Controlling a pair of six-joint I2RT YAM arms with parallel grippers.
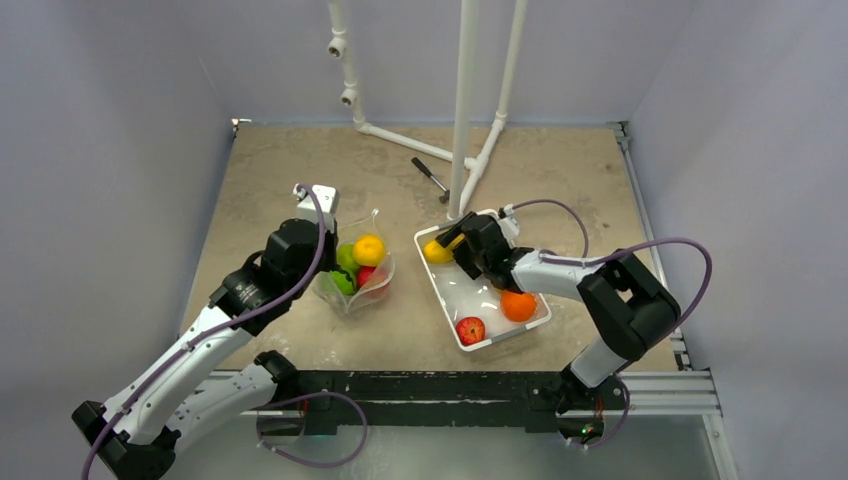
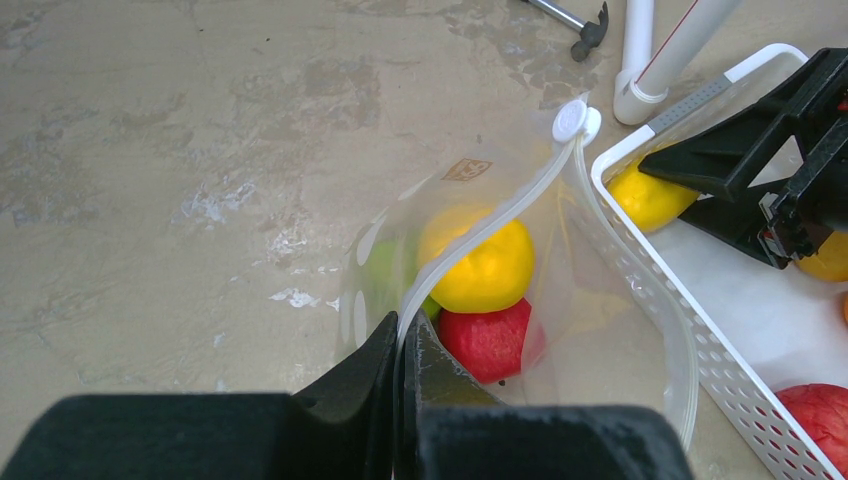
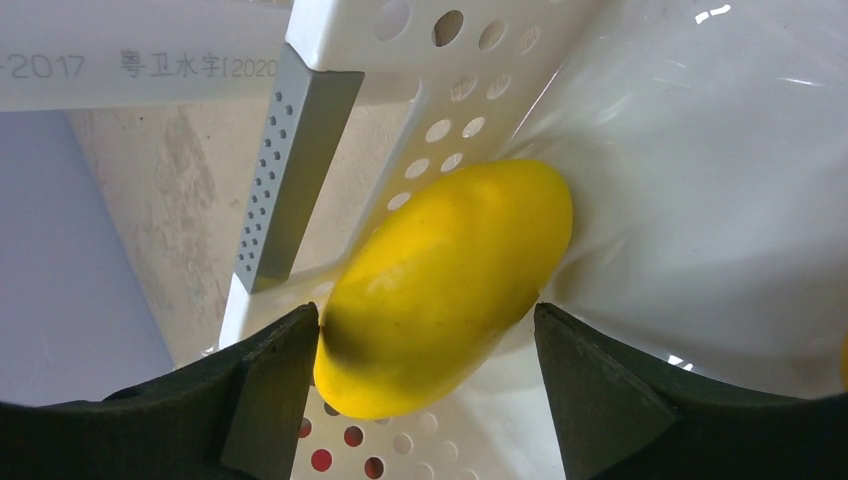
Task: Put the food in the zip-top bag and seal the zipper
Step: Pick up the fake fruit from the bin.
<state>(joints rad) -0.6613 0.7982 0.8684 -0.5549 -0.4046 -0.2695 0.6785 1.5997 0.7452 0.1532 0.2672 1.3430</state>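
Pinching the zipper with the left gripper, jaws pressed together on the strip, holding the bag open. Loaded so far with a yellow fruit, a red fruit and two green fruits. Standing at nine o'clock of the white tray, just beside it.

Reaching with the right gripper into the tray's eleven o'clock corner, jaws spread either side of a lemon, not yet closed on it. Also in the tray: an orange toward four o'clock and an apple toward six.

Likely trouble first at the grasp: a glossy, rounded lemon, with one finger close to its skin and the other apart, so probably pushed before being pinched and liable to squirt out sideways. Lying against the perforated wall too, so closing there could drag or tilt the light tray, or shove it into the bag.

Then at the drop: a floppy mouth held at one point only. Could snag the lemon on the strip, fold shut, or slip out of the pinch. Could also end up too full for sealing the zipper cleanly.
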